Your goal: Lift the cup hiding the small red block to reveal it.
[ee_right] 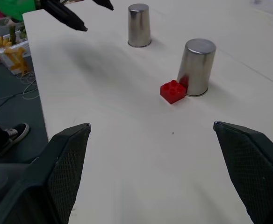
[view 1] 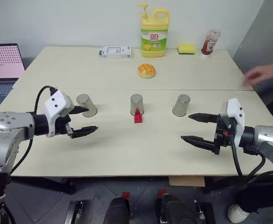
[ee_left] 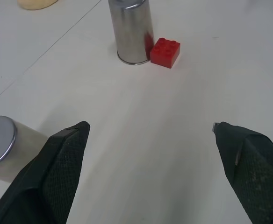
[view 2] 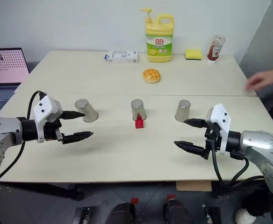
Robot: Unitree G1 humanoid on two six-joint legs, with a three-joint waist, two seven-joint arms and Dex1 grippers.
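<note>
Pale cream table point(view 1: 127, 154), smooth matte top with a seam across its middle, against a white wall. Small red block point(view 1: 138, 117): studded plastic brick, glossy, lying uncovered on the near half of the table, touching the near side of the base of the middle cup point(view 1: 136, 104). Middle cup: tapered shiny silver-grey metal, inverted, flat base uppermost. Two matching inverted cups in the same row, the left cup point(view 1: 86, 105) and the right cup point(view 1: 181, 105), each well apart from the block. Left gripper point(view 1: 82, 120): black textured fingers spread wide, holding nothing, hovering just beside the left cup. Right gripper point(view 1: 196, 127): black fingers likewise wide apart and empty, hovering near the right cup. Far half of table: round golden bun point(view 1: 146, 70) with scored crust; yellow plastic pump bottle point(view 1: 154, 31) with green label; yellow sponge point(view 1: 186, 48); white-capped sauce bottle point(view 1: 210, 43), standing on its cap; flat white box point(view 1: 116, 51). Open laptop point(view 1: 3, 65) at the left edge. Person's hand point(view 1: 262, 73) blurred above the right edge.
</note>
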